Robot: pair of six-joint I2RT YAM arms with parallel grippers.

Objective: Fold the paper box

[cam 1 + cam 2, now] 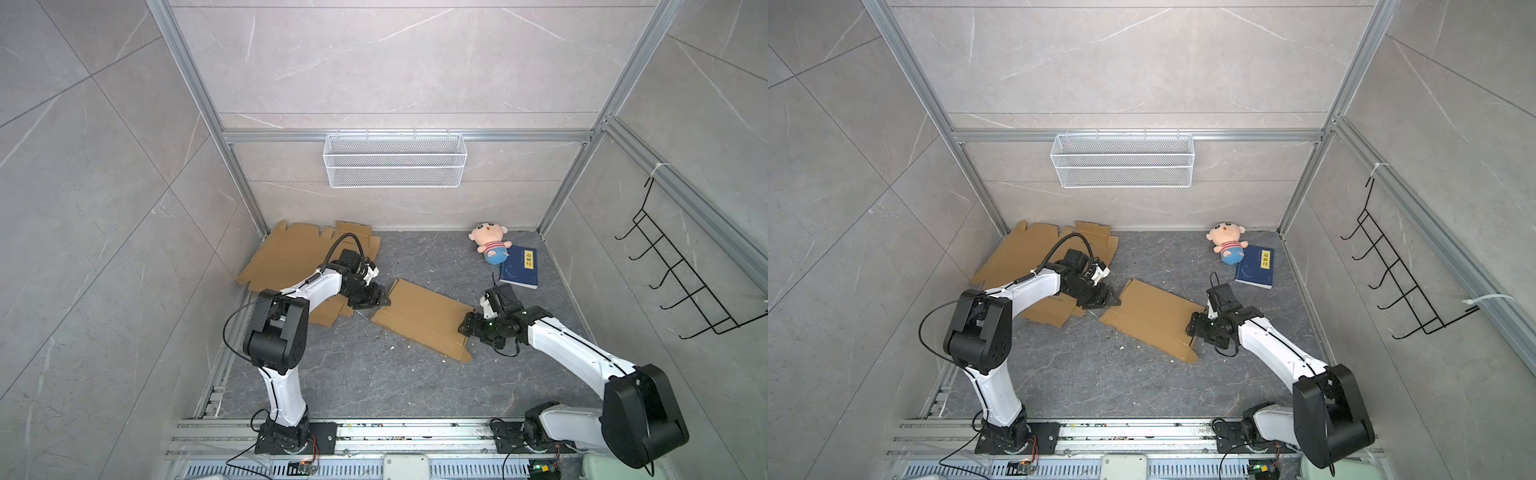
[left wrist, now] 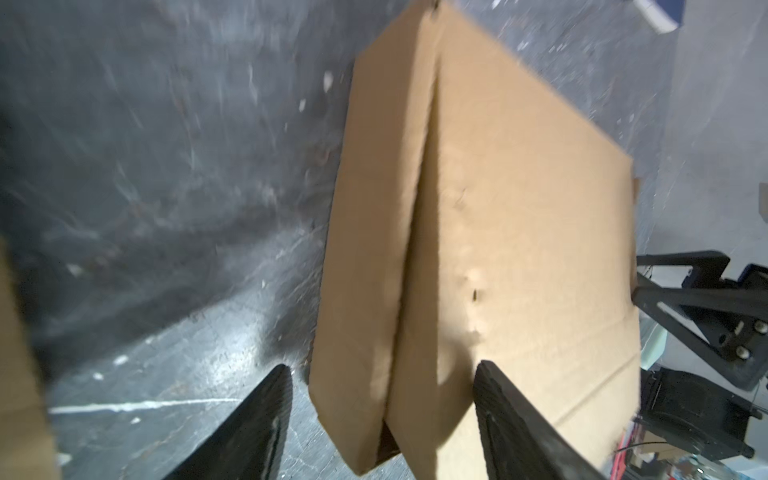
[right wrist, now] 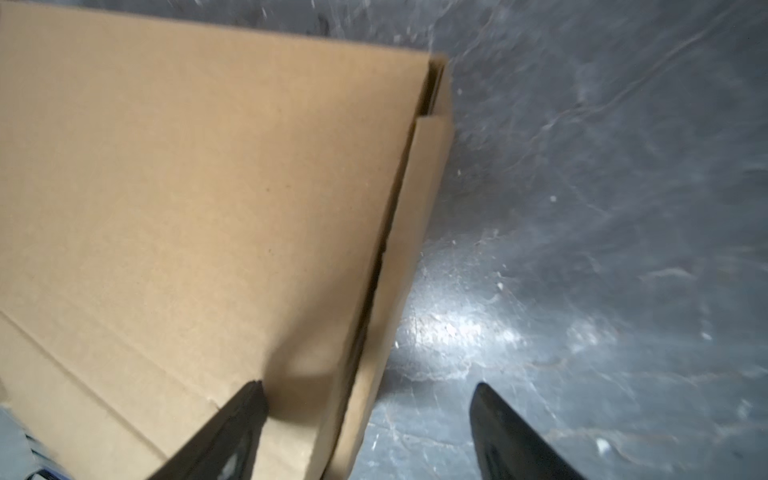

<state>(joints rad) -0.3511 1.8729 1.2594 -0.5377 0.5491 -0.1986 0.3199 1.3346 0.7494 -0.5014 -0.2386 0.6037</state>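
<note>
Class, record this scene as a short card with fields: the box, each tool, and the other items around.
Box: partly folded cardboard box on the grey floor, between the arms
Left tool: open, straddling the box's end
Right tool: open, at the opposite end, one finger over the cardboard
Spare cardboard: flat sheets, back left corner
Bystanders: plush doll beside blue book, back right
Wall: white wire basket

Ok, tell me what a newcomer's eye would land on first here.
The brown box lying in the middle draws the eye, with the left gripper open at one end and the right gripper open at the other. Next comes the doll beside a blue book at the back right, then flat cardboard in the back left corner.
</note>
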